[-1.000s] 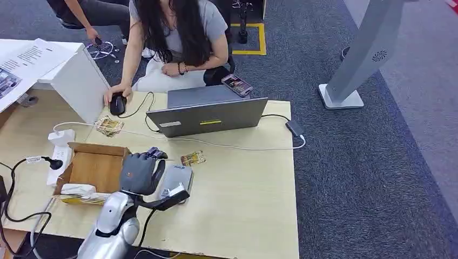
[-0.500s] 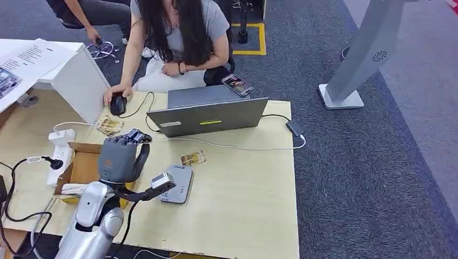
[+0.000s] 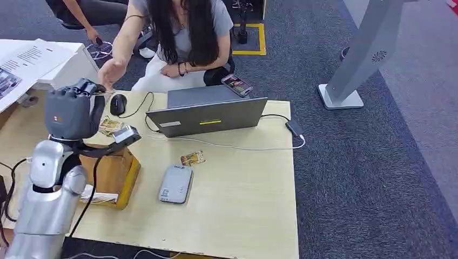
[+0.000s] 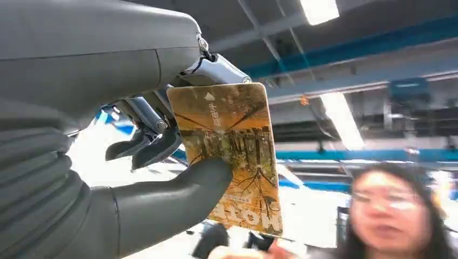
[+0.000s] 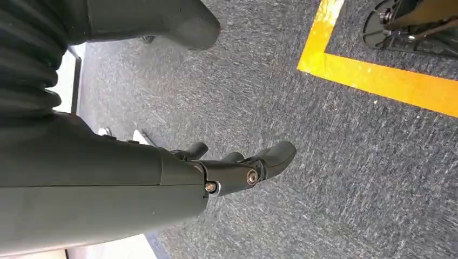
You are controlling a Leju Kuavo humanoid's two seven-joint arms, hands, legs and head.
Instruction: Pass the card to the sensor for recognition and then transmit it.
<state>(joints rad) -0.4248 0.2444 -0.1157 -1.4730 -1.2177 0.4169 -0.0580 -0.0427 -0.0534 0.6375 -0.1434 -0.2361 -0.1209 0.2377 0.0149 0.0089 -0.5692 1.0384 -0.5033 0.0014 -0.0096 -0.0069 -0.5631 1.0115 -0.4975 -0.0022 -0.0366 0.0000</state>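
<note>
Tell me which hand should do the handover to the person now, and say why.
Left. The left hand is raised and pinches the card between thumb and fingers, and the person's hand reaches toward it over the table. The right hand hangs over the carpet, holding nothing.

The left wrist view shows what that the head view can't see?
Only the left wrist view shows the card's orange printed face, pinched between the thumb and the fingers, with ceiling lights behind. Only the head view shows the table, the grey sensor, the laptop, the cardboard box and a spare card. Both show the left hand raised and the person reaching toward it.
</note>
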